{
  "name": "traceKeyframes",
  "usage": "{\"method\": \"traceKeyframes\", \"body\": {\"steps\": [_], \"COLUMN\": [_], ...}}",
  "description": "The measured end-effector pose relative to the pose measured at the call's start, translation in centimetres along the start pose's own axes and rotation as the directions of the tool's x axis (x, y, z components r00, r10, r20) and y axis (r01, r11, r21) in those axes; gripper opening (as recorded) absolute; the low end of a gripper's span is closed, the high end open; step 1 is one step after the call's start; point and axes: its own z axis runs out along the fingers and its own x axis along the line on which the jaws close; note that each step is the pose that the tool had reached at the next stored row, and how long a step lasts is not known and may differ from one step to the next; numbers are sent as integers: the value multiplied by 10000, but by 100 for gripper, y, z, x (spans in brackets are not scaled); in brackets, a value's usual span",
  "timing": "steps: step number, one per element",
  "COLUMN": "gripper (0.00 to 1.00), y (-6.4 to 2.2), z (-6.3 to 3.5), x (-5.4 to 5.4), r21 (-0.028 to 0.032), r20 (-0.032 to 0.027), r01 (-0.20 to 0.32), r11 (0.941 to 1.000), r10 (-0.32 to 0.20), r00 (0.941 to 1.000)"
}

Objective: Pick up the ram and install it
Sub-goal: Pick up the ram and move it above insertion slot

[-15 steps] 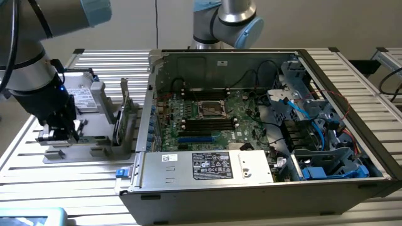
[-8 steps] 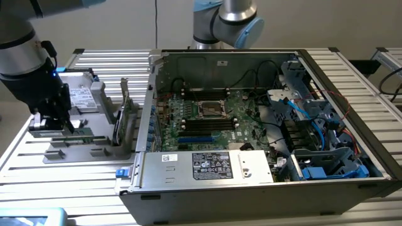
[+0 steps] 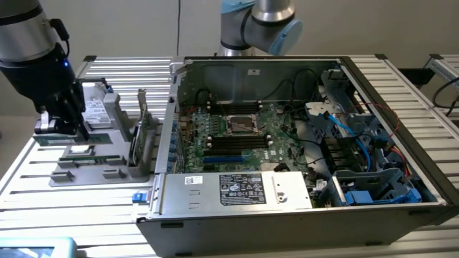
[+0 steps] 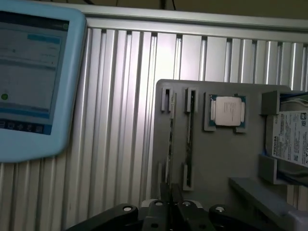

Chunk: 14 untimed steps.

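Near the bench edge on the exterior view's left, the gripper hangs over a grey tray. Its jaws appear clamped on the ram, with barely a gap between them, and the ram sits level just above the tray. It looks light, stiff and thin, and likely to crack if bent. The hold belongs on its flat faces at mid-length, clear of the contact row. A second stick lies in the tray. Further right stands the open computer case, with its memory slots near the board's middle.
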Motion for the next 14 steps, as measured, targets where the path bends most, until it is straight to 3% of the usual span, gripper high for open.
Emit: {"method": "traceKeyframes", "body": {"steps": [14], "gripper": [13], "y": [-466], "z": [-652], "x": [68], "r21": [-4], "r20": [1], "r01": [-1], "r11": [10000], "r10": [1], "r00": [10000]}}
